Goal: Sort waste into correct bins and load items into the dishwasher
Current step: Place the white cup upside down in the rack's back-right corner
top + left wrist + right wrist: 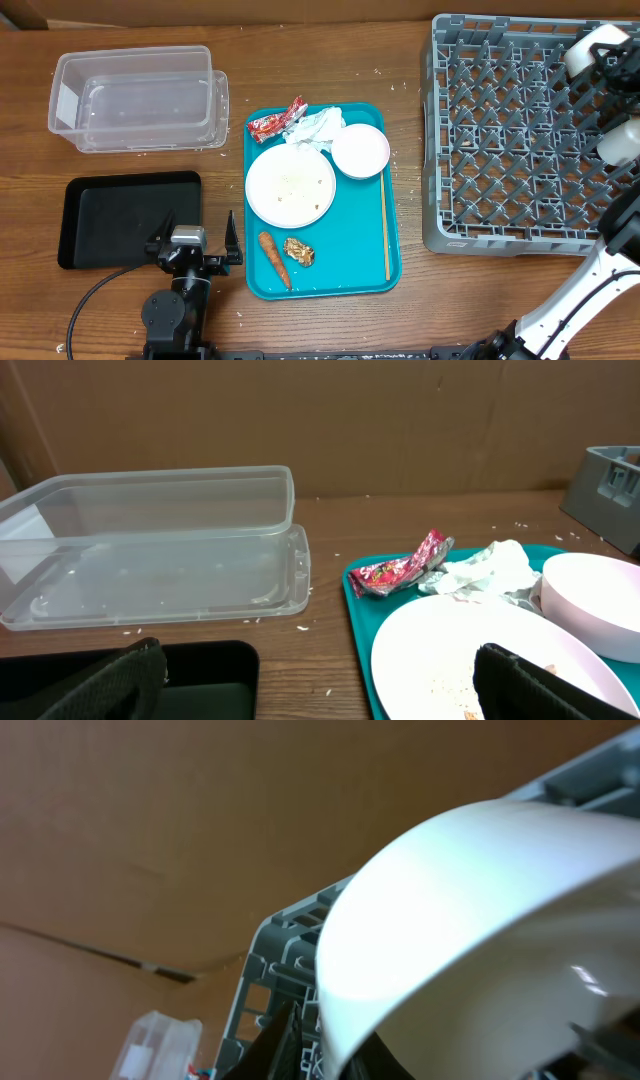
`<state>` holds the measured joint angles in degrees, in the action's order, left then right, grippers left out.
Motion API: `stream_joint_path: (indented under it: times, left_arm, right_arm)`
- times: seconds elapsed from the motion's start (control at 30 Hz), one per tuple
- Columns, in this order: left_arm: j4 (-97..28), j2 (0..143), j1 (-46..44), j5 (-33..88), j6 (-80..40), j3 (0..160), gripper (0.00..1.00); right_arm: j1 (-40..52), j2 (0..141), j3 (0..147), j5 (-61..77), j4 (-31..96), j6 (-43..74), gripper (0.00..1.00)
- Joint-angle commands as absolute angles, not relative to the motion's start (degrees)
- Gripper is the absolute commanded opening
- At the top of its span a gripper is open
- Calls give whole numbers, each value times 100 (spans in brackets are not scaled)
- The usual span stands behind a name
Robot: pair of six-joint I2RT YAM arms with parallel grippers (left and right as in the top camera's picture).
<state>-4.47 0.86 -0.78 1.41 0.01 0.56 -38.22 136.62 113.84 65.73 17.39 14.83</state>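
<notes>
A teal tray (375, 270) holds a white plate (290, 186) with crumbs, a white bowl (360, 151), a red wrapper (277, 121), a crumpled napkin (317, 127), a carrot (274, 258), a brown food chunk (299, 252) and a chopstick (385, 225). My left gripper (196, 250) is open and empty, raised at the tray's left edge, beside the black bin (120, 215). My right gripper (603, 50) is shut on another white bowl (470, 920) over the far right corner of the grey dishwasher rack (510, 130). The left wrist view shows the plate (450, 650), the wrapper (400, 572) and the open fingers (320, 695).
A clear plastic bin (135, 98) stands at the back left, also in the left wrist view (150, 550). Rice grains are scattered on the wooden table. A cardboard wall runs along the back. The rack's edge (270, 970) shows under the held bowl.
</notes>
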Motion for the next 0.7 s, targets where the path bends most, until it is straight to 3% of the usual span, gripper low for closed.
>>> stream_joint_path:
  times: [0.0, 0.23, 0.47, 0.67]
  left_arm:
    - [-445, 25, -56, 104, 69, 27, 100]
    - [-445, 25, -56, 104, 71, 27, 100]
    - [-445, 25, -56, 104, 69, 27, 100]
    - [-445, 25, -56, 104, 69, 27, 100]
  right_arm:
    - [-4064, 13725, 11712, 6556, 1734, 2038, 15]
    - [-4316, 13458, 12189, 5968, 2749, 2211, 24]
    - [-4342, 12783, 12320, 3588, 4259, 2104, 28]
    - [-4171, 12158, 12320, 1831, 4827, 2171, 30]
